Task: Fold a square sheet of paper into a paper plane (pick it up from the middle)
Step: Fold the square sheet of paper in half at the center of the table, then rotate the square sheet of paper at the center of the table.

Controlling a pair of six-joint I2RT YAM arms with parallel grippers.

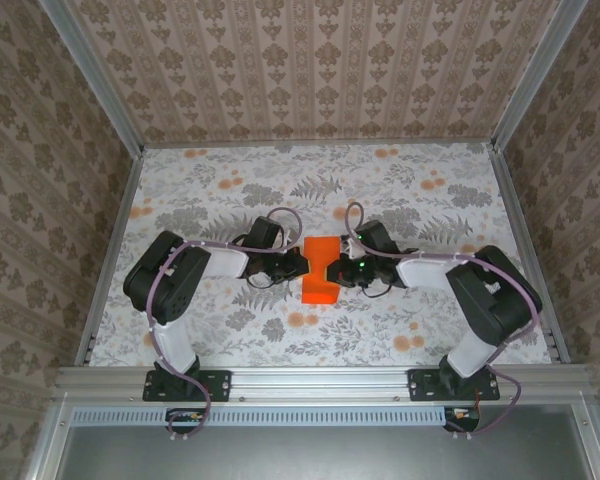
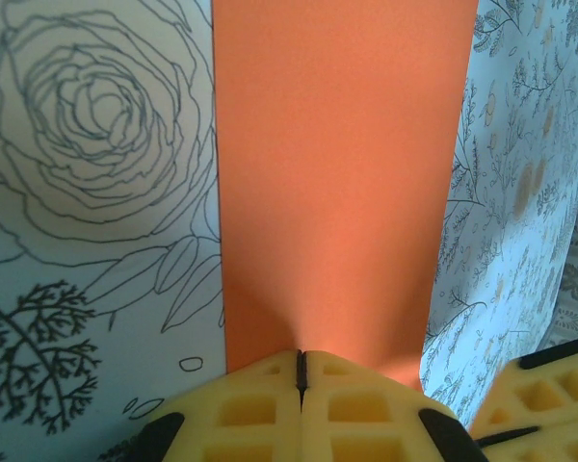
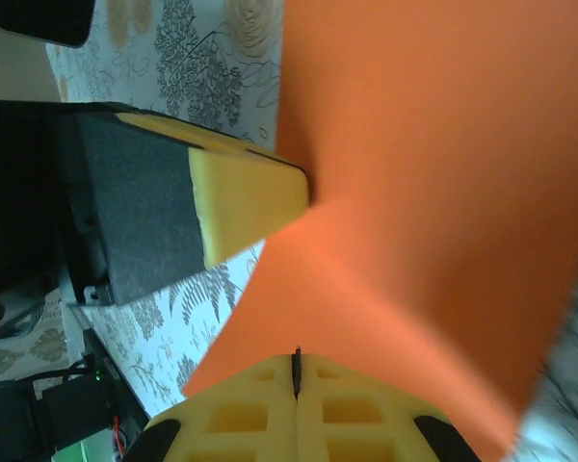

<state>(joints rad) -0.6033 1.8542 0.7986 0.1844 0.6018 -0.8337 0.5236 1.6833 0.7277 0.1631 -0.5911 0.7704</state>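
Lying on the table at frame centre: sheet (image 1: 320, 286), pressed mid-edge by closed left gripper (image 1: 297, 264) while closed right gripper (image 1: 345, 266) moves over its right side, seemingly for creasing.

The orange square sheet of paper (image 1: 321, 278) is folded narrow.

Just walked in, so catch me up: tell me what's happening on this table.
Both arms are working on one orange sheet of paper on the flowered table. The left gripper is shut and pressing on its left edge, the right gripper shut and moving over the opposite edge, both at mid-length. No plane shape yet.
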